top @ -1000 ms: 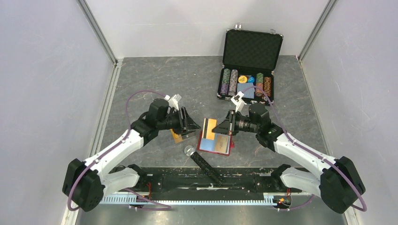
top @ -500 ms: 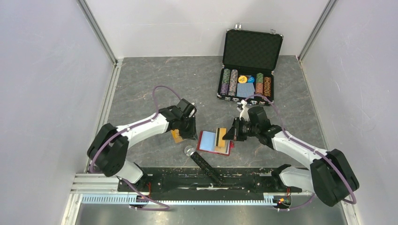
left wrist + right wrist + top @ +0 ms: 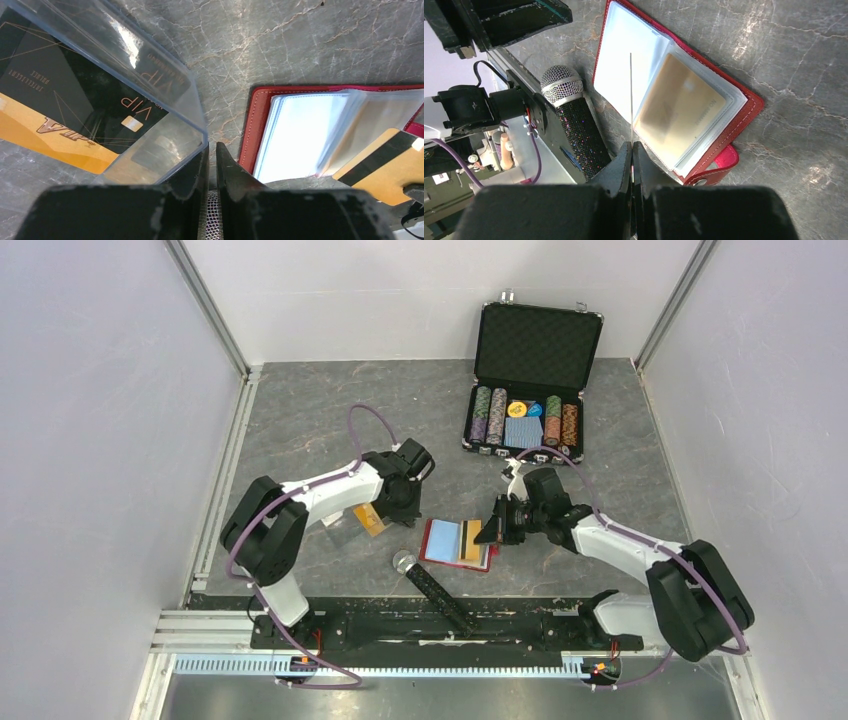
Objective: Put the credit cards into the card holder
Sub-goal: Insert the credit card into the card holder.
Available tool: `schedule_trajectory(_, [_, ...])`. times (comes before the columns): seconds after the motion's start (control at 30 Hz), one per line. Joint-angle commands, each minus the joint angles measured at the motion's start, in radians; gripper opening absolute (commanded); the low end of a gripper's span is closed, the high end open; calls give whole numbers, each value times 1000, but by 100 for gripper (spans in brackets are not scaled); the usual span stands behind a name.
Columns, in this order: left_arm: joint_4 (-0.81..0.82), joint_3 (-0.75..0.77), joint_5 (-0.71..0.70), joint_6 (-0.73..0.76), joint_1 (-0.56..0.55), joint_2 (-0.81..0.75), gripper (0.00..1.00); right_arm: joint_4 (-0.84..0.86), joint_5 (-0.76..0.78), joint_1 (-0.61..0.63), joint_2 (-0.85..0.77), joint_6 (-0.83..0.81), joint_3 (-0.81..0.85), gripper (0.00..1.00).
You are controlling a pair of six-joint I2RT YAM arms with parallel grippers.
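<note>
The red card holder (image 3: 438, 540) lies open on the table, its clear sleeves fanned out (image 3: 744, 107) (image 3: 250, 125). One gold credit card (image 3: 684, 112) sits inside a sleeve. My right gripper (image 3: 492, 532) (image 3: 631, 143) is shut on an orange credit card with a black stripe (image 3: 468, 537) (image 3: 380, 160), held above the sleeves. More black and gold credit cards (image 3: 75, 100) (image 3: 372, 520) lie in a clear plastic case (image 3: 165, 85). My left gripper (image 3: 402, 512) (image 3: 212, 146) sits at that case's corner, shut to a hairline gap with nothing between its fingers.
A black glittery microphone (image 3: 430, 585) (image 3: 574, 125) lies just in front of the card holder, by the arm rail. An open black poker-chip case (image 3: 530, 380) stands at the back right. White walls close in both sides.
My left gripper closed and settled beside the clear case's corner. The right gripper carried its card down and right over the open card holder.
</note>
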Motion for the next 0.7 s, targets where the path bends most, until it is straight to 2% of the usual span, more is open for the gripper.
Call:
schedule_trajectory(0.0, [17,-9,0,18,-13,-25,16,31,-45,-13,37,-4,2,0])
schedule_trajectory(0.33, [32,-39,21,-1,-47,27,16,54,-128,-21,134,13,18,0])
schedule_trajectory(0.67, [26,-34,11,7,-66,65,15,14,-125,-21,222,-9,44,0])
